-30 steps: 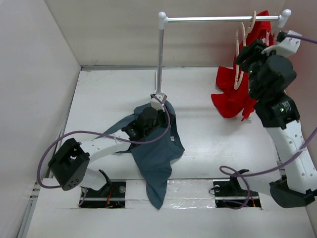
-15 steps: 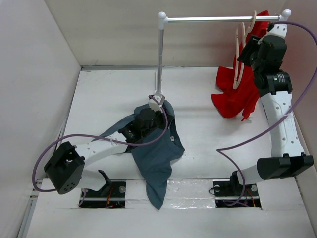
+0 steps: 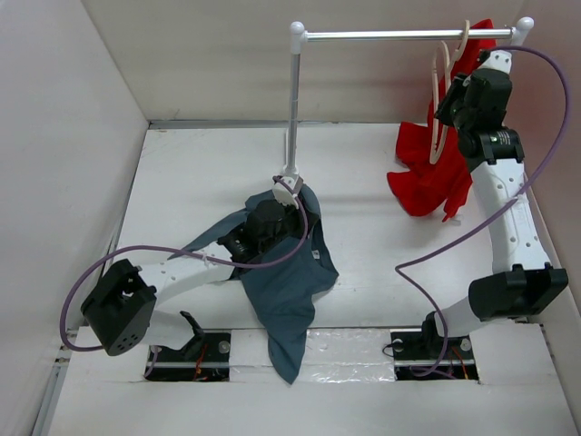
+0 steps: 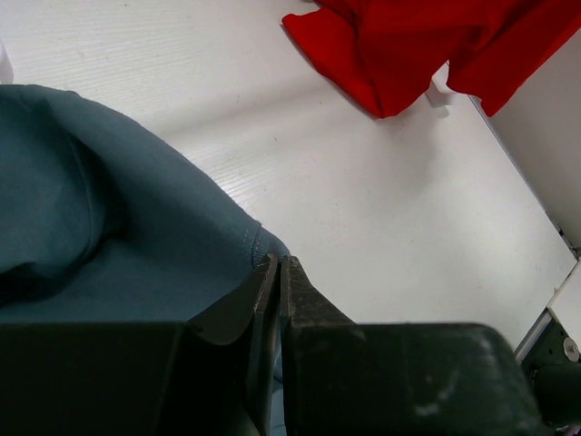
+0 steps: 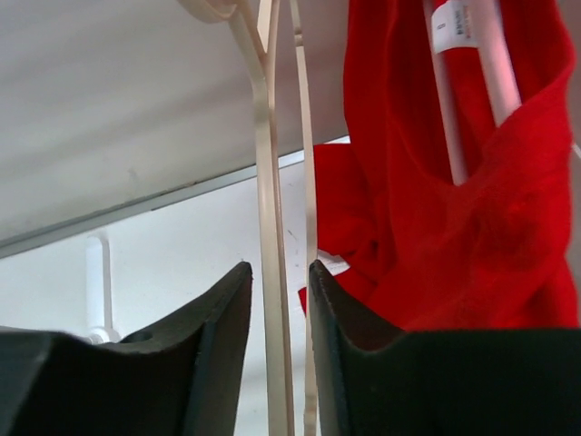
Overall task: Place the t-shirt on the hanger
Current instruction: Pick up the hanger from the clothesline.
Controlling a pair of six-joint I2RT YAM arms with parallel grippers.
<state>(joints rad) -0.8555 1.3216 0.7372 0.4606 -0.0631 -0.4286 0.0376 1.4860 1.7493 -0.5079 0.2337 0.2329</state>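
The t-shirt (image 3: 286, 272), slate blue-grey, lies crumpled on the white table (image 3: 200, 173), spread under and to the near side of the left gripper (image 4: 280, 265). That gripper's jaws are pressed together, and their tips sit right at the shirt's stitched hem. Whether any cloth is pinched between them cannot be told. Ahead of these tips the table is bare up to the lower edge of a red garment (image 4: 427, 45).

The hanger (image 5: 270, 227), pale cream, hangs from the silver rail (image 3: 399, 35) with the right gripper (image 5: 278, 277) raised up to it. This gripper's jaws stand apart, and the hanger's thin strips run down through the gap between them (one strip close against the right-hand finger, neither visibly squeezed). Just to the right of and behind those fingers the red garment hangs beside the rail's upright post (image 5: 467, 82), well apart from the t-shirt.
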